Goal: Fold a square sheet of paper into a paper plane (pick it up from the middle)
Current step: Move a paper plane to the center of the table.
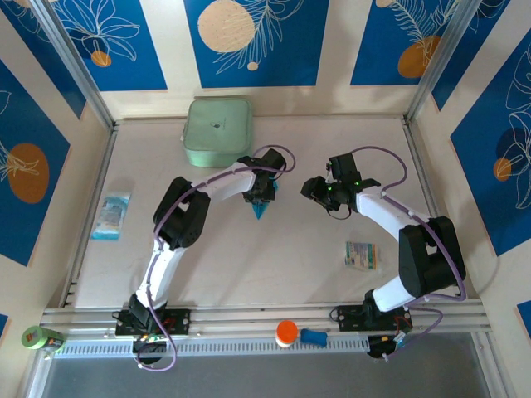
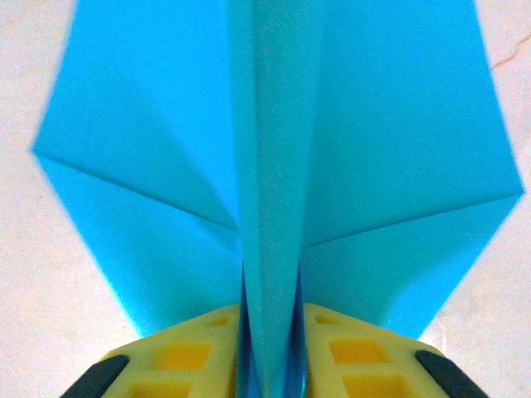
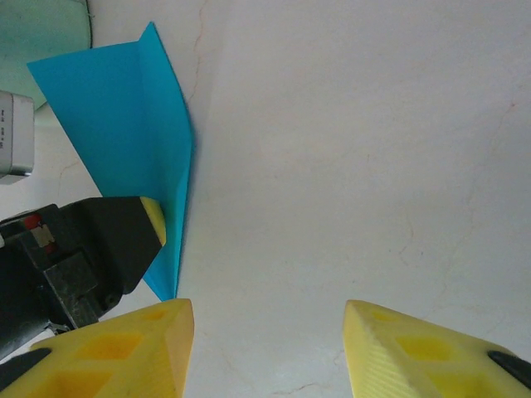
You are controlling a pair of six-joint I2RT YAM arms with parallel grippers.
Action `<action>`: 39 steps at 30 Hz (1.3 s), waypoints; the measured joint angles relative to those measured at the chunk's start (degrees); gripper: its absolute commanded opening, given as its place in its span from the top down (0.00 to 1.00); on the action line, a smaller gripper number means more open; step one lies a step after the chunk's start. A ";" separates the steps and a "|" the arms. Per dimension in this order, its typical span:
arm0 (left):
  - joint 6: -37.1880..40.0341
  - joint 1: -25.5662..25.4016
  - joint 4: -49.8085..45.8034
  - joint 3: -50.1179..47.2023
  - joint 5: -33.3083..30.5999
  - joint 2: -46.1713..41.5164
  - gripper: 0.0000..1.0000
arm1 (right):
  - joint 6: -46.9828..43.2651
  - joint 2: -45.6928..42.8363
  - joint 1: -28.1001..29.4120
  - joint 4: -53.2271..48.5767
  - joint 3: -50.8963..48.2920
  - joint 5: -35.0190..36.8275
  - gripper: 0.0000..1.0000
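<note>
The paper plane (image 1: 261, 211) sits just above the middle of the overhead view, a little below and to the right of the pale green box (image 1: 217, 131). It is already a folded dart, tapering toward the bottom of the frame.

The left gripper (image 2: 271, 322) has it by the raised centre fold. In the left wrist view that fold runs straight up the middle of the frame. The jaws stand close together with a yellow pad against each side of it, so it reads as a pinch on the spine. Holding it there probably makes sense because the spine is the one stiff, upright part. The wings spread out to left and right over the table (image 2: 33, 315), free to be pressed or creased.

The right gripper (image 3: 270, 308) is to the right of the plane in the overhead view, near it but not touching. Its jaws stand apart over bare table and hold nothing. From its own camera the plane lies at the upper left of the frame, with the left arm's finger against it. That stand-off suits a helper ready to press a wing or take the plane over.
</note>
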 measured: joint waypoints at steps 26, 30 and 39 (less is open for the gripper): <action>-3.17 0.33 -1.70 4.46 0.24 2.01 0.64 | 0.02 0.02 0.00 -0.09 0.00 -0.22 0.49; -3.43 0.33 -2.01 4.48 0.22 0.85 0.60 | 0.02 0.02 0.00 -0.09 0.00 -0.22 0.48; -4.24 0.33 -2.16 4.48 0.13 -3.56 0.56 | -0.15 0.02 0.00 -0.17 0.00 -0.13 0.40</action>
